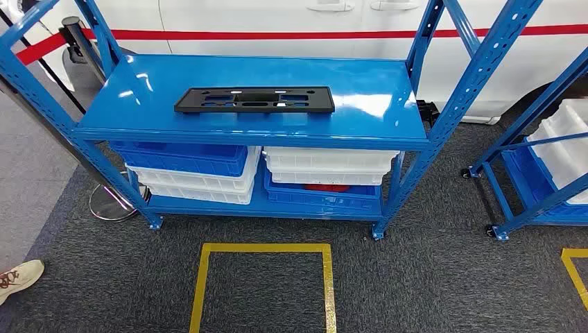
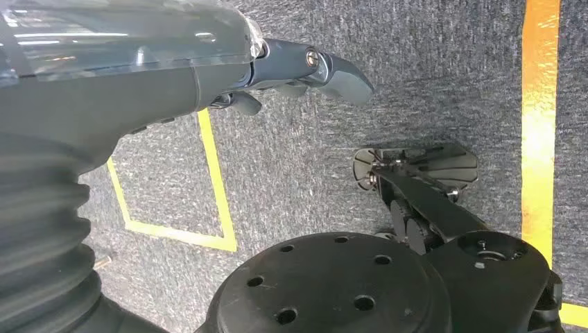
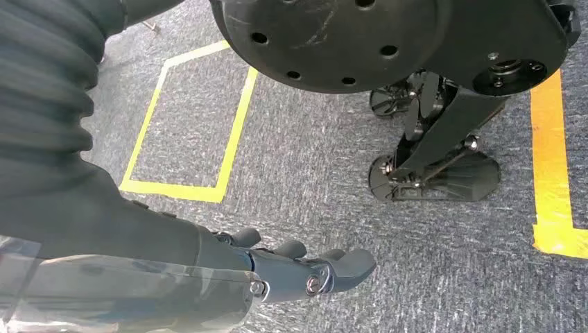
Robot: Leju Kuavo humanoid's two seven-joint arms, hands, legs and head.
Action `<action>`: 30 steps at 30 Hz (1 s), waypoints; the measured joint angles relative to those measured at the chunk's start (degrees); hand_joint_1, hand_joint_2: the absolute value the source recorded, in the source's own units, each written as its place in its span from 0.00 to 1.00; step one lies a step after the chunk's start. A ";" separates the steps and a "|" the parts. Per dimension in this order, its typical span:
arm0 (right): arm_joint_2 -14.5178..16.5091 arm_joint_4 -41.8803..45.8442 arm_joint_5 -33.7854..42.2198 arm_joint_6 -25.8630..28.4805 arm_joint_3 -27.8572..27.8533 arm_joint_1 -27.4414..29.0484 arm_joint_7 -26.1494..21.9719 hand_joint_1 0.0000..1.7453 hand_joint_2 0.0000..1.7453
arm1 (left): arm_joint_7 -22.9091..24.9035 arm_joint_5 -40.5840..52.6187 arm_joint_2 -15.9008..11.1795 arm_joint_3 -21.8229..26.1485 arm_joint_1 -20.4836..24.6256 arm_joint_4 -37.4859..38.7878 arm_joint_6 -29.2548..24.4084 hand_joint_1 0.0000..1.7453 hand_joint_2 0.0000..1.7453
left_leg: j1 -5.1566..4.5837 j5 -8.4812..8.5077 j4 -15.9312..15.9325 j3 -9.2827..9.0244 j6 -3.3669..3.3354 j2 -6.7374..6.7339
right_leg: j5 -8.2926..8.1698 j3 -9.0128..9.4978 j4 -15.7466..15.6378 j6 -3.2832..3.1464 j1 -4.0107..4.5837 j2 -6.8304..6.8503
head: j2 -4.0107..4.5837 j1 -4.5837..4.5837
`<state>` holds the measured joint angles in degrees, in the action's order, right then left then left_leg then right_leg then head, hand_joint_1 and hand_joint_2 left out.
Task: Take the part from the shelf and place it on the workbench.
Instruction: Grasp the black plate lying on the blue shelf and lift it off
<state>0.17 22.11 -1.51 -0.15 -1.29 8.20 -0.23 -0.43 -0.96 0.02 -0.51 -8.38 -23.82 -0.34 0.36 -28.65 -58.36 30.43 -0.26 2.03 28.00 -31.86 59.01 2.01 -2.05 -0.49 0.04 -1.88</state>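
Blue & white crates (image 1: 201, 170) stacked on lower rack level, 2nd blue rack (image 1: 534, 159) w/ white bins at right, yellow tape square (image 1: 263, 284) on grey carpet, white vehicle (image 1: 291, 21) w/ red stripe behind, person's shoe (image 1: 17, 277) bottom left.

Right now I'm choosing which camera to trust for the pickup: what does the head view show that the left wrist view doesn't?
Head view alone: the blue shelf with the black part lying flat on its top, blue and white bins below, and a shoe at the edge. Left wrist view alone: the left hand hanging over the floor, holding nothing. Both: grey carpet with yellow tape squares.
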 joint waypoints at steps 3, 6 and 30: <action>0.06 -0.11 -2.34 -0.11 -2.03 -0.51 -0.07 0.00 1.00 | -0.73 -1.55 0.00 -0.64 0.54 0.49 -0.25 0.00 1.00 | 0.00 0.00 0.00 -0.01 0.00 0.00 | 0.00 0.01 0.00 0.00 0.00 0.00 | 0.00 0.00; 0.25 -0.51 -6.26 -0.45 -5.27 -1.44 -0.22 0.00 1.00 | -2.01 -4.19 0.00 -1.78 1.49 1.28 -0.58 0.00 1.00 | -0.01 0.00 0.00 -0.04 0.00 0.00 | 0.00 0.04 -0.01 0.00 0.00 0.00 | 0.00 0.00; 3.74 -5.52 -36.09 -9.36 -30.51 -9.56 -9.15 0.00 0.00 | -12.08 -26.95 -1.37 -10.00 7.34 8.59 -3.28 0.00 0.00 | -0.11 0.01 -0.07 -0.04 -0.01 0.00 | -0.05 0.08 -0.05 0.05 -0.13 0.00 | 0.00 0.00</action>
<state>3.91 16.59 -37.60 -9.52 -31.80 -1.36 -9.38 -12.51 -27.92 -1.35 -10.52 -1.04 -15.23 -3.62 0.24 -28.64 -58.43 30.39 -0.27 2.04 27.95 -31.79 58.96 2.06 -2.19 -0.49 0.04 -1.88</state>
